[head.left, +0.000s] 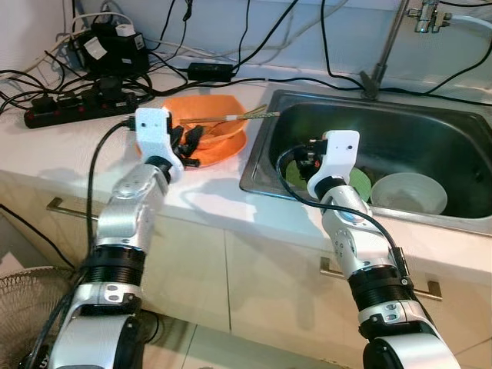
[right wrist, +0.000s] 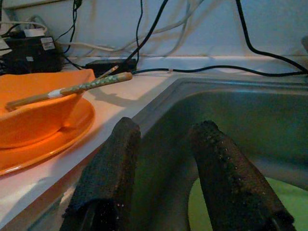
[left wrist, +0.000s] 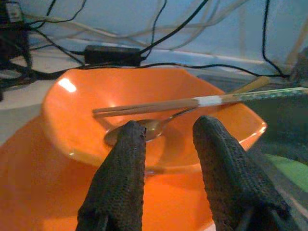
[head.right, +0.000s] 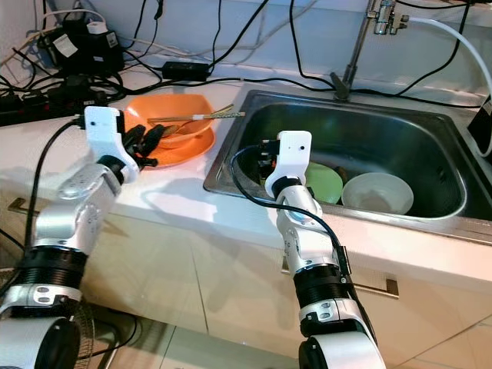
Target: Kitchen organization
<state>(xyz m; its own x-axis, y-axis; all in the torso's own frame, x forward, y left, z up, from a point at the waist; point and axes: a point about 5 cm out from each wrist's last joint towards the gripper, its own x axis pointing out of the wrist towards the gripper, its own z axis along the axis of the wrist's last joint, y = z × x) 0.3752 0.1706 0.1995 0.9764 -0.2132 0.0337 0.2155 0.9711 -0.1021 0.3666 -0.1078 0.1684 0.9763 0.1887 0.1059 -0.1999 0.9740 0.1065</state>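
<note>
Left eye view — left claw (head.left: 187,146) spread over orange bowl (head.left: 206,115), chopsticks (head.left: 223,118) across — right claw (right wrist: 166,163) spread.

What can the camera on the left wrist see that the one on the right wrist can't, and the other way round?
The left wrist view alone shows a metal spoon lying inside the orange plastic bowl, beyond the left gripper with its open fingers. The right wrist view shows more of the steel sink's wall and of the green plate within it, past the open right gripper. Both show the bowl, the orange plate under it, and wooden chopsticks resting across its rim.
</note>
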